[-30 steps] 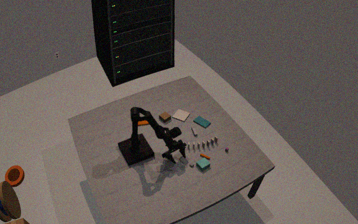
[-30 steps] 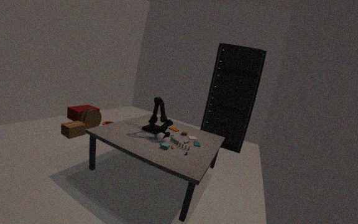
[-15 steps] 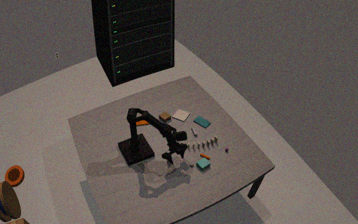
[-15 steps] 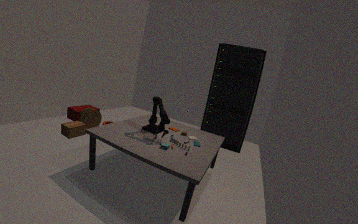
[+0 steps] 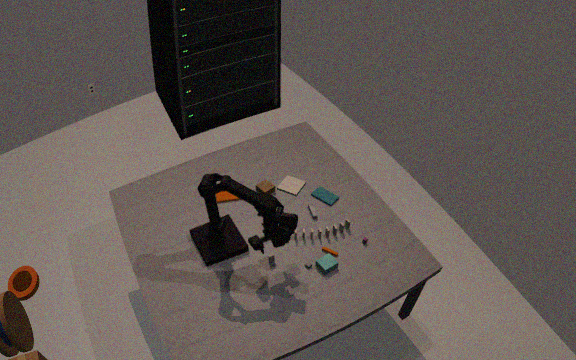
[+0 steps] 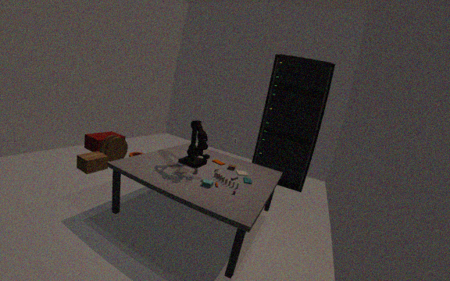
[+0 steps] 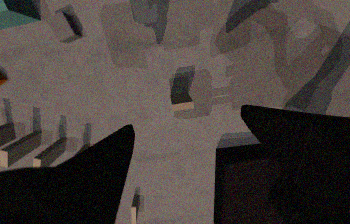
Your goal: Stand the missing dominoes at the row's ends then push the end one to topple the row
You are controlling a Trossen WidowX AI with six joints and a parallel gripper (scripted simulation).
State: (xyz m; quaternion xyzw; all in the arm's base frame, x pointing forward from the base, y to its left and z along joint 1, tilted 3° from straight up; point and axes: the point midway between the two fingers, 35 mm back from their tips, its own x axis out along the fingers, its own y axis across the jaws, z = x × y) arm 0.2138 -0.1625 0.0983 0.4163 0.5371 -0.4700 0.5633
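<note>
My gripper (image 5: 271,247) (image 7: 187,120) is open, with nothing between its fingers, and points down at the table. A single domino (image 5: 271,261) (image 7: 181,90) stands upright on the table below the gripper, away from the row; in the wrist view it shows just beyond the gap between the fingertips. The row of standing dominoes (image 5: 319,234) (image 6: 225,180) (image 7: 22,146) runs off to the right in the top view. In the wrist view the left finger hides part of it. Another narrow pale-topped piece (image 7: 134,210) is cut off at the wrist view's bottom edge.
A teal box (image 5: 327,263) (image 6: 207,183), an orange bar (image 5: 330,251) and a small grey block (image 5: 308,266) (image 7: 66,25) lie beside the row. Behind it are a pale grey piece (image 5: 312,211), a blue-green slab (image 5: 325,195), a cream slab (image 5: 291,185) and a brown block (image 5: 265,187).
</note>
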